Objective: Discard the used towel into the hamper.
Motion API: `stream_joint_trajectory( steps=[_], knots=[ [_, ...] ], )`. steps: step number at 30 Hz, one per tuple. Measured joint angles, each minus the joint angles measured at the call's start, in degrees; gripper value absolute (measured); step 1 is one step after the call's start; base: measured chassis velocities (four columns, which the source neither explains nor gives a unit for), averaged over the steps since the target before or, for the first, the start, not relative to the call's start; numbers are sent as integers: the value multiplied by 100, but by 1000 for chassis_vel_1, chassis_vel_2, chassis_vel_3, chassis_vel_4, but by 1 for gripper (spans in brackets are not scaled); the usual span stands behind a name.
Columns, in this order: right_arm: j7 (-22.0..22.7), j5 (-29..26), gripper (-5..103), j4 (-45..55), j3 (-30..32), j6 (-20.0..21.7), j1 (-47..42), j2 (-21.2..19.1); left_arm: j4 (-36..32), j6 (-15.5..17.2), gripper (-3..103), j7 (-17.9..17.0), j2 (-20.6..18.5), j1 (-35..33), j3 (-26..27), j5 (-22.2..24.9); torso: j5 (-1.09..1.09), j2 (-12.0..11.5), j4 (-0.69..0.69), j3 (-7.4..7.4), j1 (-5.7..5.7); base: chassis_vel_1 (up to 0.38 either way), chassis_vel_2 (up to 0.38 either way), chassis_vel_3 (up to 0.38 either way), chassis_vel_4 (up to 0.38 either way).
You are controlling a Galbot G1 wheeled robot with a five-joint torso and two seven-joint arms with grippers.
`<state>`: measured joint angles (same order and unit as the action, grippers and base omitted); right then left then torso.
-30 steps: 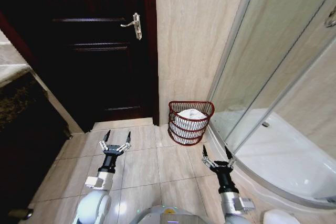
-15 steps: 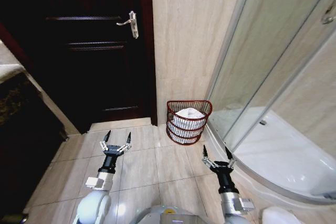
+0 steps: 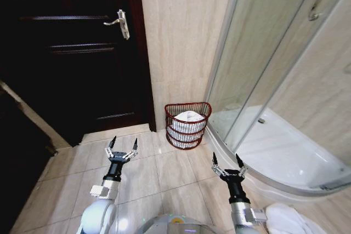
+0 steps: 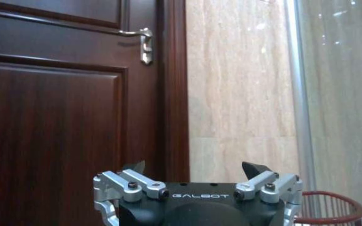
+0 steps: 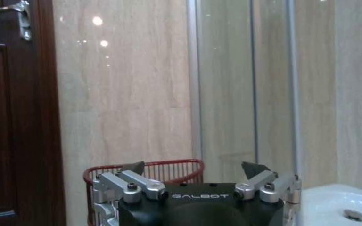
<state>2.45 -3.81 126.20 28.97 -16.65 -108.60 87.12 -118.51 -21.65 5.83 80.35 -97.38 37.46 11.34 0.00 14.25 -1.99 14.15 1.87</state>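
The hamper, a dark red wire basket, stands on the floor against the beige wall, between the door and the shower. White towel cloth lies inside it. Its rim also appears in the left wrist view and the right wrist view. My left gripper is open and empty above the floor tiles, short of the hamper and to its left. My right gripper is also open and empty, short of the hamper and to its right.
A dark wooden door with a metal handle fills the left. The glass shower enclosure and its white curved tray take up the right. A crumpled white cloth lies on the floor by my right arm.
The whole picture has shifted left, so the camera has turned to the right. More of the shower and the floor cloth shows. Both grippers stay open in the same pose.
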Motion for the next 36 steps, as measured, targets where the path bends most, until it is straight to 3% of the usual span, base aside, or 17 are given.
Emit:
stream_joint_trajectory(
  steps=[36],
  knots=[
    [104, 28, 100, -44, 15, -48, -22, 14, 56, -62, 100, 13, -8, 10, -2, -30, 0, -336, 0, -241, -95, -54, -53, -56, -53]
  ],
)
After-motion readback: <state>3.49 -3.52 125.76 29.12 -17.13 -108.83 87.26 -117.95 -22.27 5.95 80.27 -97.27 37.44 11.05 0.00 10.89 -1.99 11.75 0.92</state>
